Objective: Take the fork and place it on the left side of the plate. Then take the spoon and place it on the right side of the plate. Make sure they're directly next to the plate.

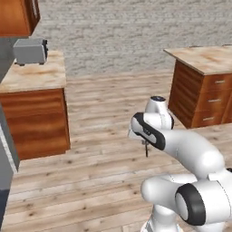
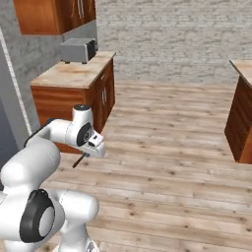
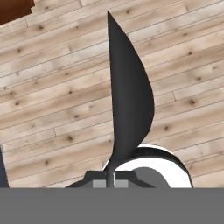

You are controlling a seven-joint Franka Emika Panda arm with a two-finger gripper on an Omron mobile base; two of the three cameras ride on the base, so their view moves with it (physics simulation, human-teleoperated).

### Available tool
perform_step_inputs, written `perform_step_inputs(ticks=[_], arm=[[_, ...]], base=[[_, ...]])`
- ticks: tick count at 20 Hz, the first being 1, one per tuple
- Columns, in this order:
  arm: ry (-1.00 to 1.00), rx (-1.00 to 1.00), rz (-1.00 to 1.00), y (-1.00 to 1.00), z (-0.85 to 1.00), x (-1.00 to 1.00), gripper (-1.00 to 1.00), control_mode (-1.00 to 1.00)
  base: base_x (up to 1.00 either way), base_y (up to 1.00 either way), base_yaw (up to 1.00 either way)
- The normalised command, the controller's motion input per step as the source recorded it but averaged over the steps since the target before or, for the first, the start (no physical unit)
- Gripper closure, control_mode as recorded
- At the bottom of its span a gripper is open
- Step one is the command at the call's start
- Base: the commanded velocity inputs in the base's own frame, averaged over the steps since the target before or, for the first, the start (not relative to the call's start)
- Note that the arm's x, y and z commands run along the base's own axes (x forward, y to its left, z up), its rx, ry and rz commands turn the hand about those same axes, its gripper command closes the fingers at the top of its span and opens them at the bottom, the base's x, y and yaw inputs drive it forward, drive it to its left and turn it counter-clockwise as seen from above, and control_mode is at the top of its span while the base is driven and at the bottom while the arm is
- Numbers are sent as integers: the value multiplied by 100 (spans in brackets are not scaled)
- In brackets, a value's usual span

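Note:
My gripper [image 1: 144,141] hangs low in front of the arm, above the wooden floor, and is shut on the spoon [image 1: 146,149]. The spoon is dark grey and slim, and it hangs down from the fingers [image 2: 88,152] as a thin dark stick [image 2: 78,161]. In the hand view the spoon [image 3: 129,100] rises as a dark oval blade from between the closed fingertips [image 3: 101,183], with floor planks behind it. The fork and the plate are out of view.
A wooden counter [image 1: 34,79] with a grey toaster [image 1: 31,50] stands at the left, under an upper cabinet [image 1: 16,16]. A second counter with drawers [image 1: 204,90] stands at the right. Open plank floor [image 2: 167,162] lies between them, before a brick wall.

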Motion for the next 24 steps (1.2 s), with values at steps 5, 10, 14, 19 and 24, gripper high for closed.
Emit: perform_step_inputs(ticks=[5,10,14,19,24], arm=[[0,0,0,0,0,0,100,100],[0,0,0,0,0,0,100,100],[0,0,0,0,0,0,100,100],[0,0,0,0,0,0,100,100],[0,0,0,0,0,0,100,100]], base=[[72,-8,0],[87,-17,18],[87,-28,9],[78,-35,1],[54,-34,-16]])
